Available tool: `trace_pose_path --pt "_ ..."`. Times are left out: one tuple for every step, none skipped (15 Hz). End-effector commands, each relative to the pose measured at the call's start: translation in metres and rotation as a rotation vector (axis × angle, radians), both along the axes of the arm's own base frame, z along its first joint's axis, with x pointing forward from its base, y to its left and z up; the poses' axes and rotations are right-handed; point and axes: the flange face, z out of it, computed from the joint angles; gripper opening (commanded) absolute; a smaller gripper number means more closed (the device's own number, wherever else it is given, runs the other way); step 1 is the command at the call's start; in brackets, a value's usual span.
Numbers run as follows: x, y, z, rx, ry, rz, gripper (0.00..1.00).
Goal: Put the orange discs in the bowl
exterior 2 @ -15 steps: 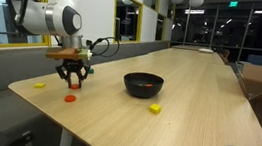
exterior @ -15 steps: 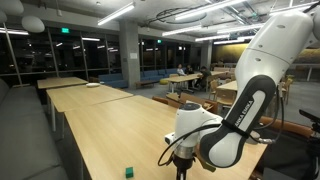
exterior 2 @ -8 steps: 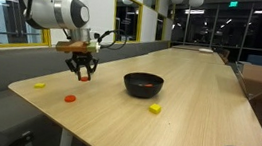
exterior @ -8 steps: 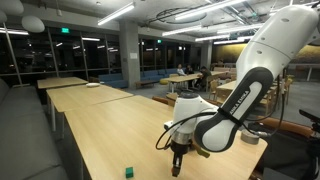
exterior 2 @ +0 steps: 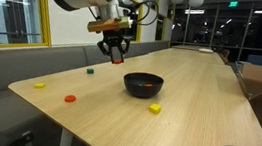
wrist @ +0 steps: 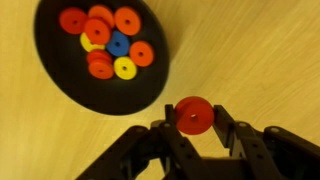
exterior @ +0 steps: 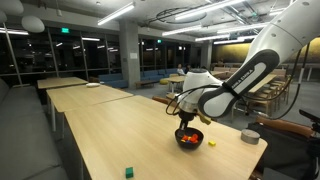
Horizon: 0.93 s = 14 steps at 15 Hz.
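You're bringing the gripper (exterior 2: 115, 57) up from the table toward the bowl (wrist: 58, 78) — clamped on an orange disc (wrist: 192, 115) — while a spare disc (exterior 2: 69, 99) is lying lower left.

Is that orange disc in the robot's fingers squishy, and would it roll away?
Probably stiff: the disc looks perfectly round while pinched between the fingers. It looks flat, so it likely lies still, like those in the bowl.

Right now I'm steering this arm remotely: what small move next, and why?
Probably slide the gripper over the small round black bowl before opening: in the wrist view the flat round orange disc it pinches hangs outside the bowl's rim.
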Motion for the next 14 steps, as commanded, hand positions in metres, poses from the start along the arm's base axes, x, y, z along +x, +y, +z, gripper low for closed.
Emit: trace_pose_path --pt "0.002 -0.049 0.017 -0.039 -0.025 -0.074 0.22" --pt "0.003 -0.06 0.016 -0.045 -0.024 -0.092 0.22" --pt "0.005 -0.069 0.014 -0.048 -0.02 -0.105 0.22" --pt "0.006 -0.076 0.012 -0.049 -0.013 -0.115 0.22" --pt "0.006 -0.082 0.01 -0.05 -0.009 -0.126 0.22" --pt "0.008 -0.087 0.007 -0.046 -0.004 -0.135 0.31" --pt "0.008 -0.09 0.005 -0.043 0.001 -0.143 0.6" --pt "0.01 -0.094 0.001 -0.036 0.007 -0.15 0.68" --pt "0.011 -0.096 -0.002 -0.032 0.013 -0.155 0.73" --pt "0.012 -0.097 -0.004 -0.031 0.02 -0.158 0.81" --pt "0.012 -0.097 -0.006 -0.031 0.029 -0.159 0.88" --pt "0.011 -0.095 -0.008 -0.03 0.04 -0.151 0.97" --pt "0.008 -0.092 -0.009 -0.033 0.056 -0.141 1.0" --pt "0.004 -0.087 -0.01 -0.035 0.072 -0.129 1.0"
